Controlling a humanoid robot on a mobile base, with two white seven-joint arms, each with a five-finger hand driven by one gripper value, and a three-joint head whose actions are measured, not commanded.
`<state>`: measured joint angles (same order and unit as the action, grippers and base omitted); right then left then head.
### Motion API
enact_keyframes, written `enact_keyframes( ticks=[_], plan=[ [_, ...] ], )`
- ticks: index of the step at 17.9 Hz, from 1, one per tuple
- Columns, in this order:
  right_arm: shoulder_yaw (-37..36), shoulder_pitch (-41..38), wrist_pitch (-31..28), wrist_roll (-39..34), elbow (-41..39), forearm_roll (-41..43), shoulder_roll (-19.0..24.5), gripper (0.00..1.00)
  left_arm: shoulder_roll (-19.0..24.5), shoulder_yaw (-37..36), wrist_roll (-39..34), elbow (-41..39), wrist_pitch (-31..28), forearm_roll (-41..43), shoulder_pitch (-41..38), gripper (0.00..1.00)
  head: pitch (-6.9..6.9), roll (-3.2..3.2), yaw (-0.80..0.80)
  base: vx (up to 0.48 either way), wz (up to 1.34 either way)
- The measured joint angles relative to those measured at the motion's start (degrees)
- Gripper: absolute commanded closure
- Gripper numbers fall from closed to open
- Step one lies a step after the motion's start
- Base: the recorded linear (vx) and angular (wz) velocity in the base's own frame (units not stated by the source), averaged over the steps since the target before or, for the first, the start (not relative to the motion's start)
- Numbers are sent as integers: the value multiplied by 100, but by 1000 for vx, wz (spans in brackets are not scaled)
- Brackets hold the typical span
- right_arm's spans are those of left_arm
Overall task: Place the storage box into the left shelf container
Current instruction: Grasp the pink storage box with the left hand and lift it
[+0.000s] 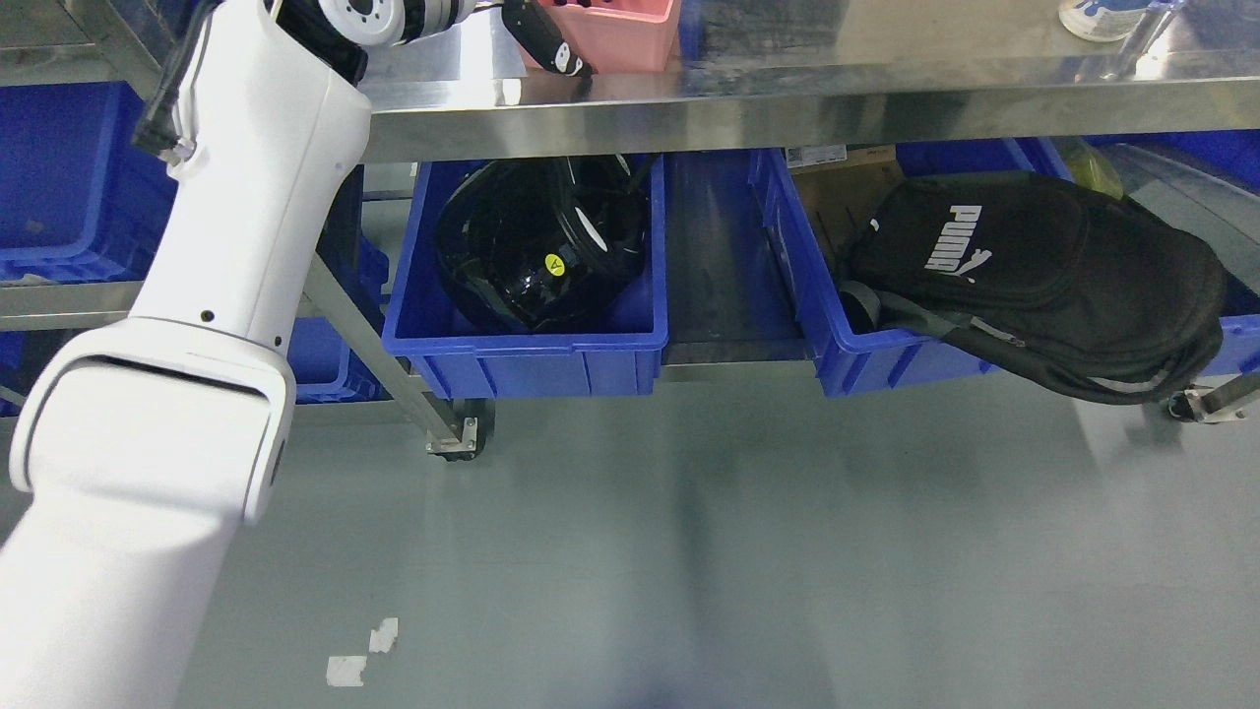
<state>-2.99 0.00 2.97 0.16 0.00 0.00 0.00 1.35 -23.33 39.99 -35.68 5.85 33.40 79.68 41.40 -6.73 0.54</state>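
Note:
The pink storage box stands on the steel table top at the upper edge of the picture; only its lower part shows. My left arm rises from the lower left. My left hand lies against the box's left side, and most of the hand is cut off by the picture's top edge. On the shelf below, a blue container holds a black helmet. My right hand is out of view.
A second blue container to the right holds a black backpack that hangs over its rim. More blue bins sit on a shelf at the far left, behind my arm. A shelf leg with a castor stands on the grey floor.

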Motion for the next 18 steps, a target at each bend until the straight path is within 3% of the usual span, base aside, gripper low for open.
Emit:
enact_keyframes(
  ticks=[1, 6, 10, 13, 18],
  plan=[
    [0, 0, 12, 0, 0, 0, 0, 0, -16, 77, -10, 41, 104, 15, -13, 81, 0, 0, 0, 0, 0],
    [0, 0, 18, -1, 0, 0, 0, 0, -60, 529, -66, 153, 515, 29, -134, 96, 0, 0, 0, 0, 0],
    [0, 0, -11, -4, 0, 0, 0, 0, -83, 1078, -134, 183, 857, -191, -356, 100, 0, 0, 0, 0, 0],
    [0, 0, -14, -4, 0, 0, 0, 0, -96, 1400, -120, 120, 1244, -901, -624, 100, 0, 0, 0, 1, 13],
    [0, 0, -14, -7, 0, 0, 0, 0, -111, 1781, -120, -234, 1464, -2871, -1163, 100, 0, 0, 0, 0, -5]
  ],
)
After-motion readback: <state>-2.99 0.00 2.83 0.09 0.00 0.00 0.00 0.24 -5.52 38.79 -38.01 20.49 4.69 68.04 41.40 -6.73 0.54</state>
